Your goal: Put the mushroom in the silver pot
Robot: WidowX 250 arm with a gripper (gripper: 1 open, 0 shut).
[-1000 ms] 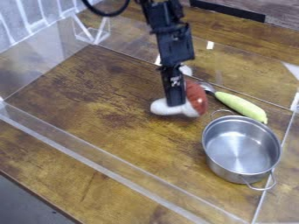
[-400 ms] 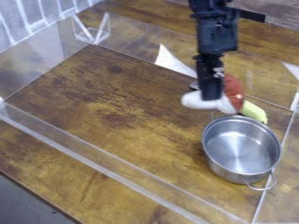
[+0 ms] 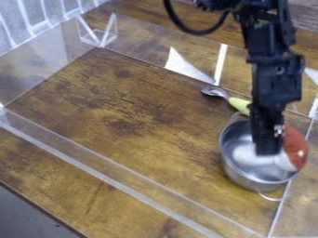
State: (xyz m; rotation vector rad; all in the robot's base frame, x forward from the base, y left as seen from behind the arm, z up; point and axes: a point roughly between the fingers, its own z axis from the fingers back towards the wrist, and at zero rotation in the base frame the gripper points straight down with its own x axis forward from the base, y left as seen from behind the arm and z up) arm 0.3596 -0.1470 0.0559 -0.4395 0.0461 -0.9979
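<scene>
The small toy mushroom [image 3: 291, 149], with a glossy reddish-brown rounded cap and a thick white stem, sits at the lower right of the frame, clamped in the closed black gripper [image 3: 273, 152]. It hangs over the round, shiny steel pot [image 3: 244, 167], a shallow vessel with a small loop handle at its lower rim; whether the stem touches the pot floor cannot be told. Just above the pot, partly hidden by the arm, lies a small metal spoon [image 3: 215, 92] with a thick yellow-green handle. The worn, dark-grained wooden tabletop [image 3: 112, 112] is bordered by clear acrylic walls [image 3: 74, 153]
</scene>
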